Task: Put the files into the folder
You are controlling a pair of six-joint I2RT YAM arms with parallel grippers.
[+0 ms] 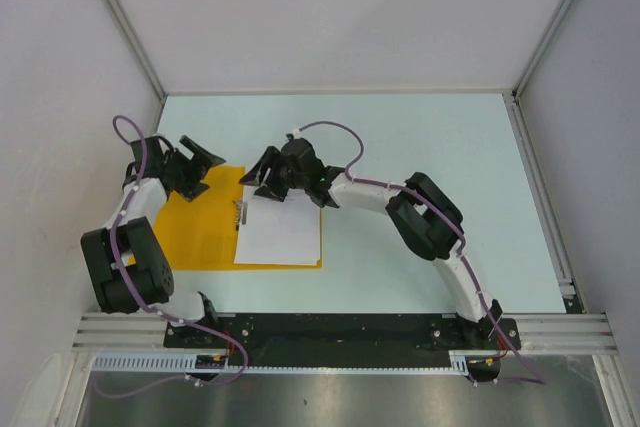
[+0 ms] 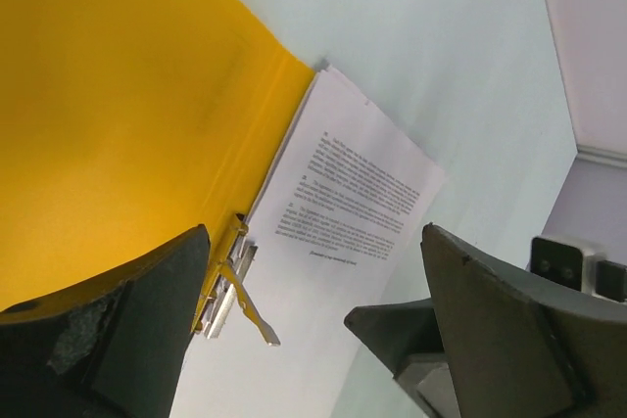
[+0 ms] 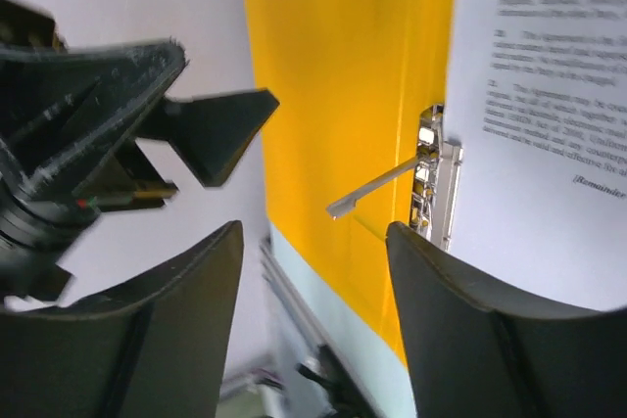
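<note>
The orange-yellow folder [image 1: 195, 232] lies open on the table, with the files [image 1: 282, 234], white sheets printed with text, on its right half. A metal clip [image 1: 240, 212] sits at the spine, and its lever [image 2: 245, 302] stands up. My left gripper [image 1: 205, 172] hovers over the folder's far left part, open and empty. My right gripper [image 1: 258, 177] hangs above the far end of the spine, also open and empty. In the left wrist view the open left gripper [image 2: 315, 242] frames the files [image 2: 358, 193] and the folder [image 2: 108, 115]. The right wrist view shows the right gripper [image 3: 315, 232], clip [image 3: 434, 188] and folder [image 3: 343, 75].
The pale green table [image 1: 430, 147] is walled by white panels at the left, back and right. A metal rail [image 1: 545, 197] runs along the right edge. The arm bases sit on a black plate [image 1: 340, 329] at the near edge.
</note>
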